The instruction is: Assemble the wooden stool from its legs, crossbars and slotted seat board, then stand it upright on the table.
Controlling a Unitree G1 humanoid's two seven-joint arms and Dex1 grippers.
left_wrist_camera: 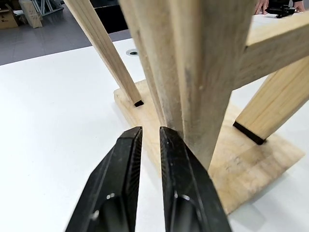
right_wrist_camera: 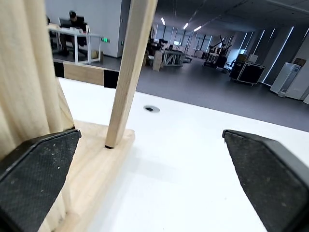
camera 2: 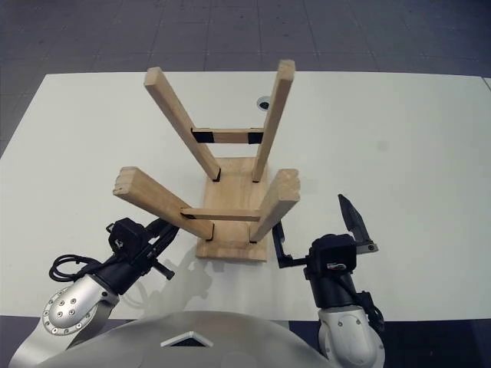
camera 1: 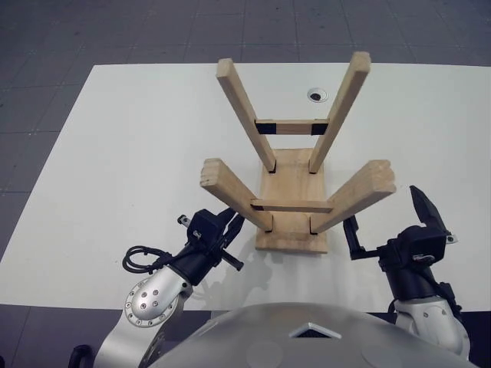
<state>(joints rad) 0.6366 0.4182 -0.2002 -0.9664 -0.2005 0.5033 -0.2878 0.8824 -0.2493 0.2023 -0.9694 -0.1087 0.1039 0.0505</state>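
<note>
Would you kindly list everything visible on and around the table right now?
table: one, white, beneath everything.
cable grommet: one, dark, in the table top beyond the stool parts.
seat board: one, light wood, flat on the table.
legs: four, light wood, set in the seat board, splaying upward.
crossbars: two, wood, each joining a pair of legs.
left gripper: one, black, shut, beside the near left leg.
right gripper: one, black, open, beside the near right leg.
</note>
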